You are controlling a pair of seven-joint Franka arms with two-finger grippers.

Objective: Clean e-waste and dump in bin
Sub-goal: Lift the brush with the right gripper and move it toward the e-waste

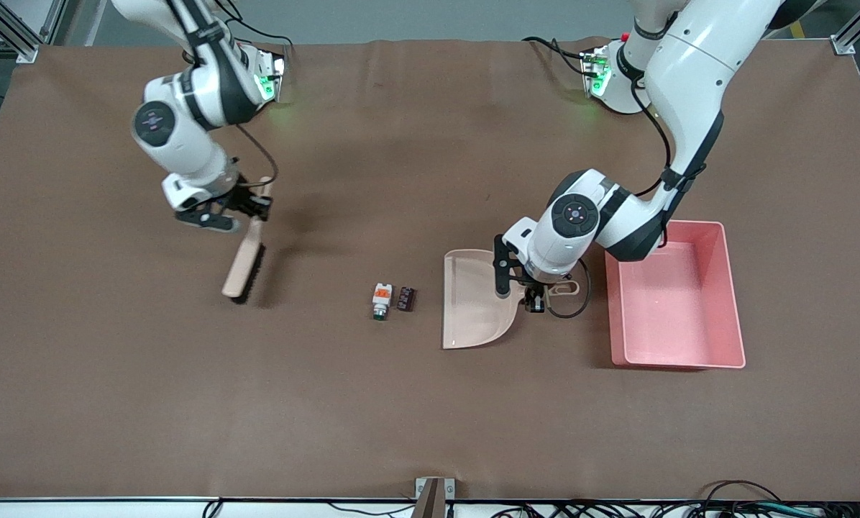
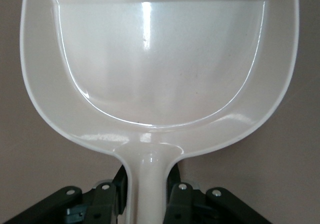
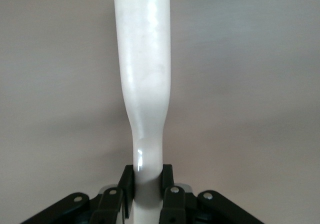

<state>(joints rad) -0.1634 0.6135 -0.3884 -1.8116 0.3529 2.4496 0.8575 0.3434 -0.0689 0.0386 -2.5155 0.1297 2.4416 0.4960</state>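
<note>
Since your left gripper (image 1: pixel 525 291) clamps the beige plastic dustpan (image 1: pixel 473 302) beside the two tiny e-waste parts (image 1: pixel 392 299), your right gripper (image 1: pixel 254 205) pinches the beige brush (image 1: pixel 244 262) ready to sweep them toward the pan.

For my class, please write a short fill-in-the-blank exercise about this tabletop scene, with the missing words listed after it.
1. The right gripper is shut on the handle of the ____.
2. The left gripper holds the dustpan by its ____.
3. The two e-waste parts lie on the table between the brush and the ____.
4. The bin is ____ in colour.

Missing words: brush; handle; dustpan; pink
</note>
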